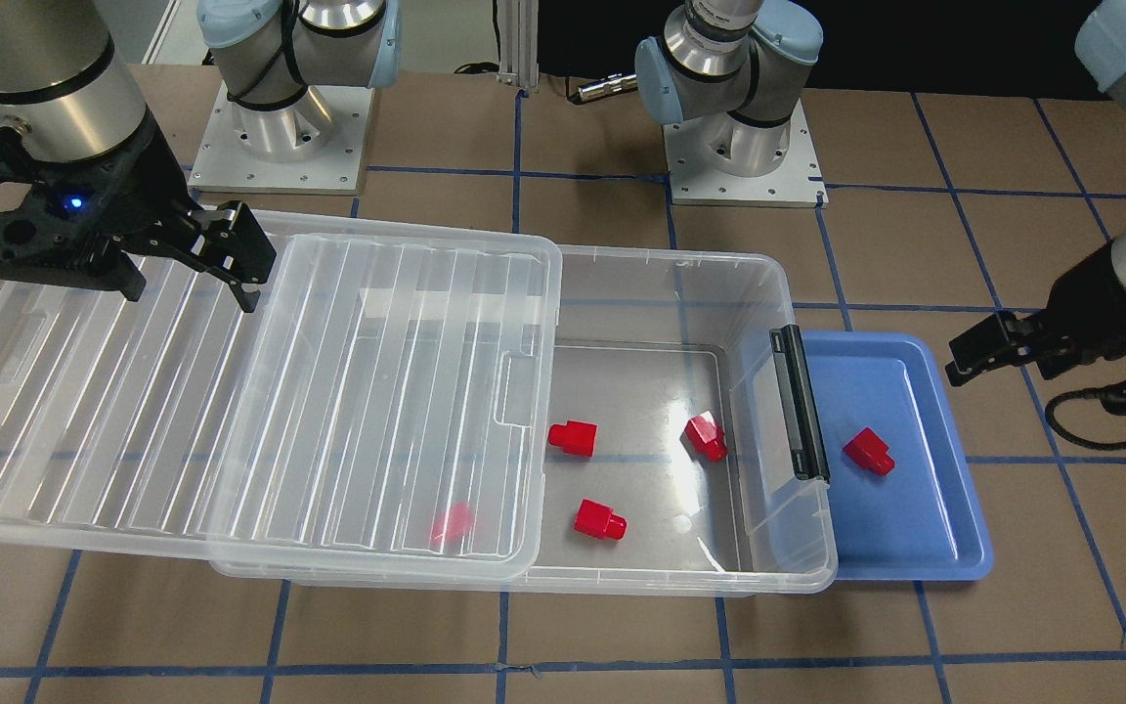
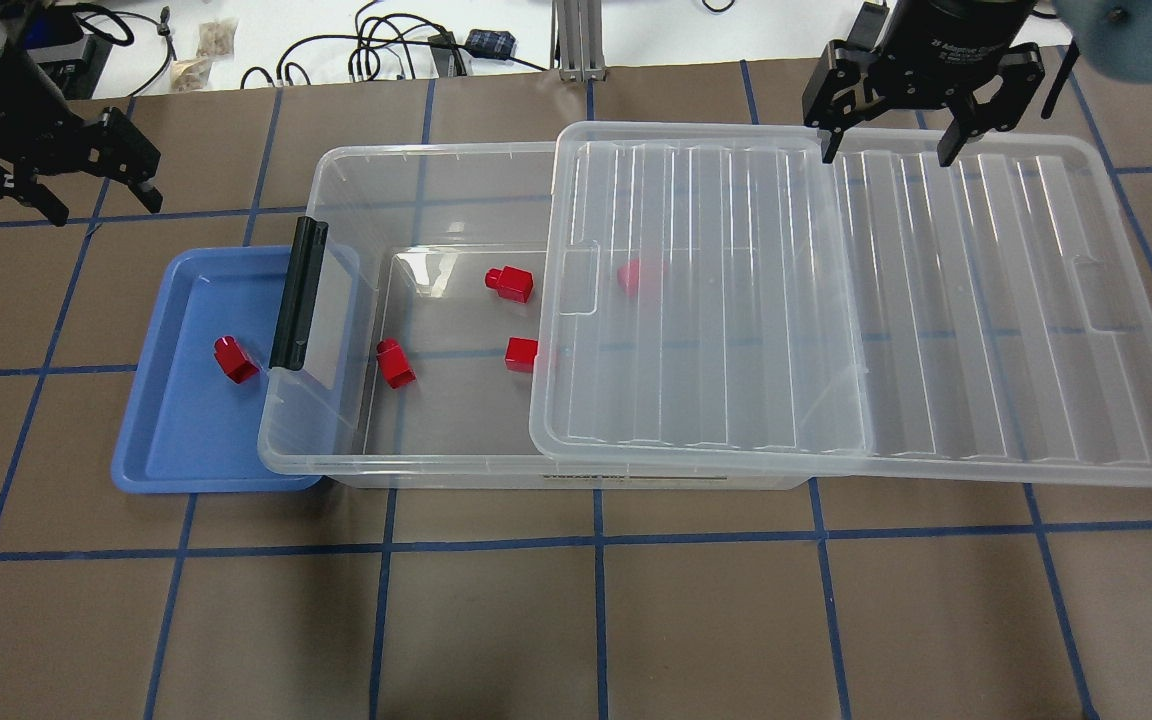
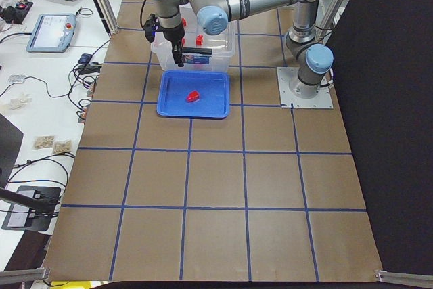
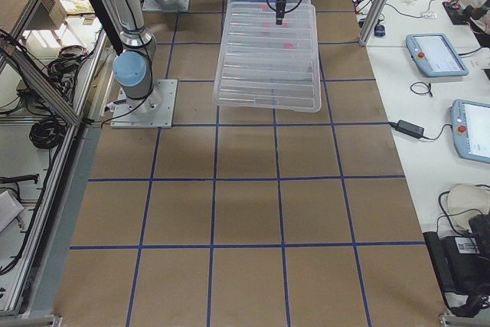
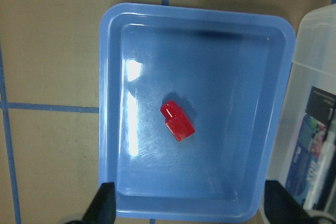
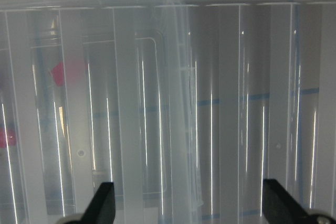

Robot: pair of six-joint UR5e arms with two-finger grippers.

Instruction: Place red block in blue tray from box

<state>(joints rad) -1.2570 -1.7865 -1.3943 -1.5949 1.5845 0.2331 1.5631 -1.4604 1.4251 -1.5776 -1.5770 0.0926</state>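
Note:
One red block (image 2: 234,359) lies in the blue tray (image 2: 166,440), also seen in the left wrist view (image 5: 177,120). Three red blocks lie on the open floor of the clear box (image 2: 436,165): (image 2: 508,283), (image 2: 395,363), (image 2: 522,353). Another one (image 2: 639,274) shows faintly under the ribbed lid (image 2: 936,300), which is slid halfway off the box toward my right. My left gripper (image 2: 101,205) is open and empty, above and behind the tray. My right gripper (image 2: 886,157) is open and empty over the lid's far edge.
The box's black latch bar (image 2: 296,292) overhangs the tray's inner side. The lid's outer half juts out above the brown table with its blue grid lines (image 2: 596,600). The arm bases (image 1: 275,127) stand behind the box.

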